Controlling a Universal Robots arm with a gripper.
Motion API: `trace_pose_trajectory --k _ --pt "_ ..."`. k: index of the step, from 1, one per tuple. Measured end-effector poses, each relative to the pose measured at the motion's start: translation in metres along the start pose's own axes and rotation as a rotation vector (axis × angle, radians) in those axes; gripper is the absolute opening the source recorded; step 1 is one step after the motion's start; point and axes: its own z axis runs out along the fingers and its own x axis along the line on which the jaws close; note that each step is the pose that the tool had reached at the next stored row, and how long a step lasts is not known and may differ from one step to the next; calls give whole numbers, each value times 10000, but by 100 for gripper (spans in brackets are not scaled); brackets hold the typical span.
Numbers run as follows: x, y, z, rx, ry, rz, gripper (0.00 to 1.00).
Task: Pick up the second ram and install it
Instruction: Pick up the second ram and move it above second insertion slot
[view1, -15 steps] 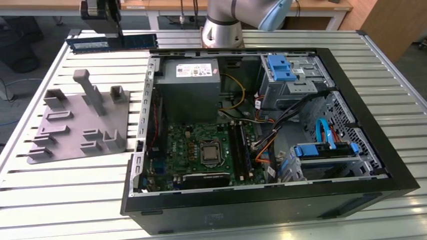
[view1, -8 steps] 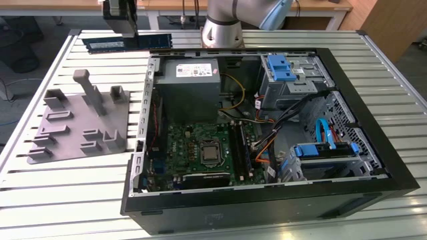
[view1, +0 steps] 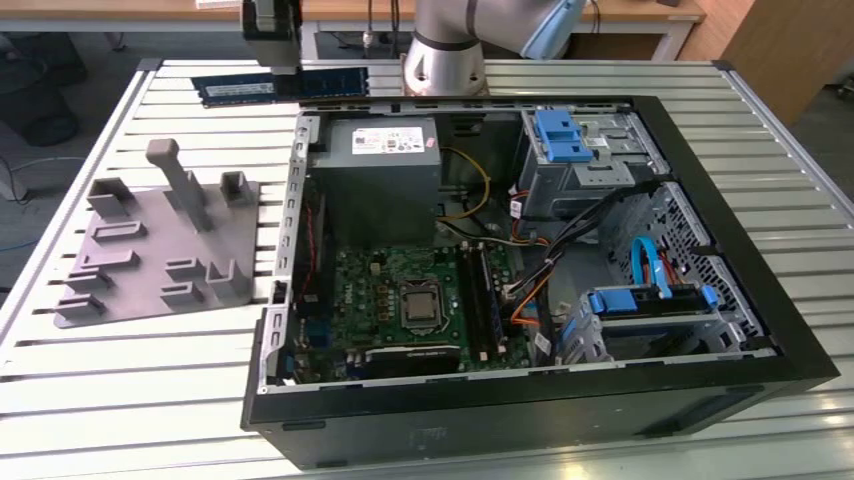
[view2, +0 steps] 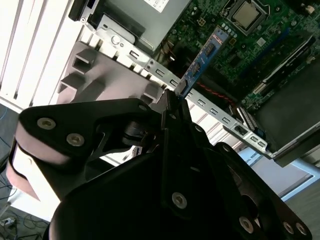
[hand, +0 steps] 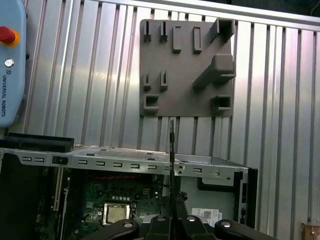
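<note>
Blue-green second ram (view1: 280, 86) is clamped in the closed gripper (view1: 282, 66), long edge level, off the slatted table (view1: 160, 340) and just outside the open computer case (view1: 754, 295). In the second wrist view the stick (view2: 202, 62) projects from the gripper (view2: 173, 100) across the case edge. A grey fixture plate (view1: 147, 250) lies beside the case.

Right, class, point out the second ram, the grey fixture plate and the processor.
second ram (view2: 202, 61), second wrist view, middle of its blue face.
grey fixture plate (hand: 185, 95), first wrist view, bare flat patch between blocks.
processor (view1: 420, 303), exterior view, centre of its silver lid.
</note>
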Motion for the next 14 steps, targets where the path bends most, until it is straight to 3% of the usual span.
trace_pose_trajectory --k 14 --pt "28 -358 -25 -9 -1 1 14"
